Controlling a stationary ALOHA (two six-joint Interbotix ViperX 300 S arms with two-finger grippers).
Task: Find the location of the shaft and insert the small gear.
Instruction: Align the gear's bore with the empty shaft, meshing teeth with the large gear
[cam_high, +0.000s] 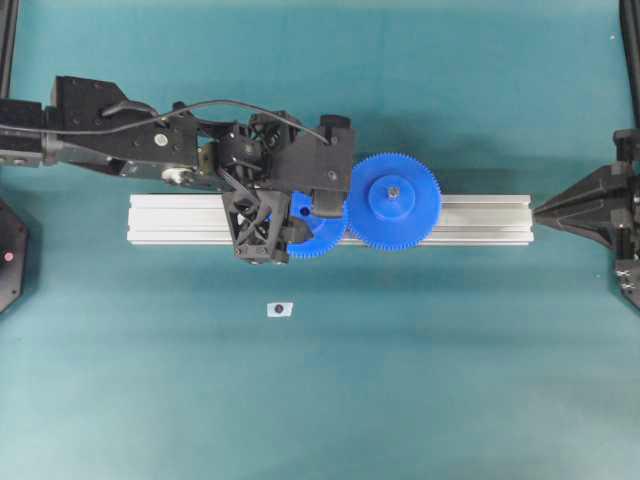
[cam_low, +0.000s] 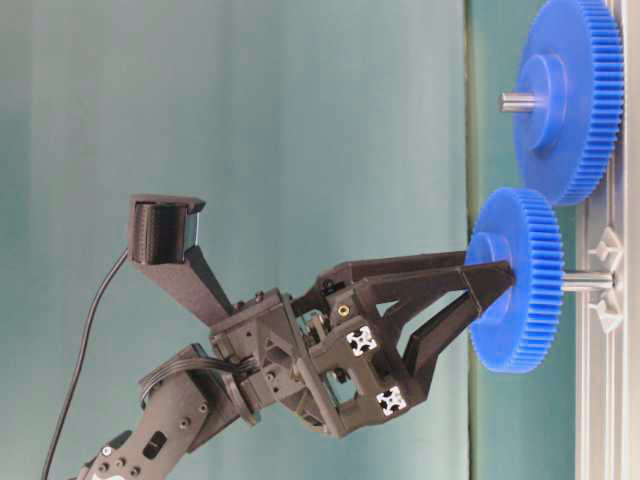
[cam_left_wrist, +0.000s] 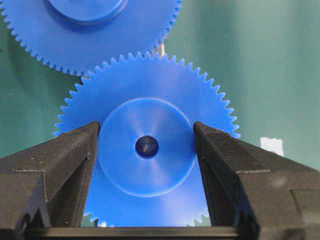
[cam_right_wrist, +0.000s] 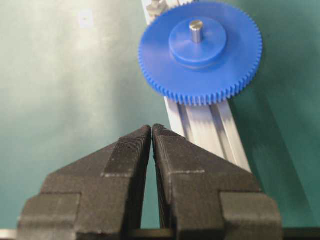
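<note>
Small gear (cam_left_wrist: 146, 155) over aluminium rail (cam_high: 480, 215), teeth higher than wider gear's, part-threaded on shaft (cam_low: 585, 282), hub pinched between left gripper (cam_left_wrist: 146, 150) fingers; right gripper (cam_right_wrist: 151, 131) fingers closed together, empty, off rail's end.

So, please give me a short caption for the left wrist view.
Left fingers gripping the hub of the small gear, its teeth next to the larger gear above.
</note>
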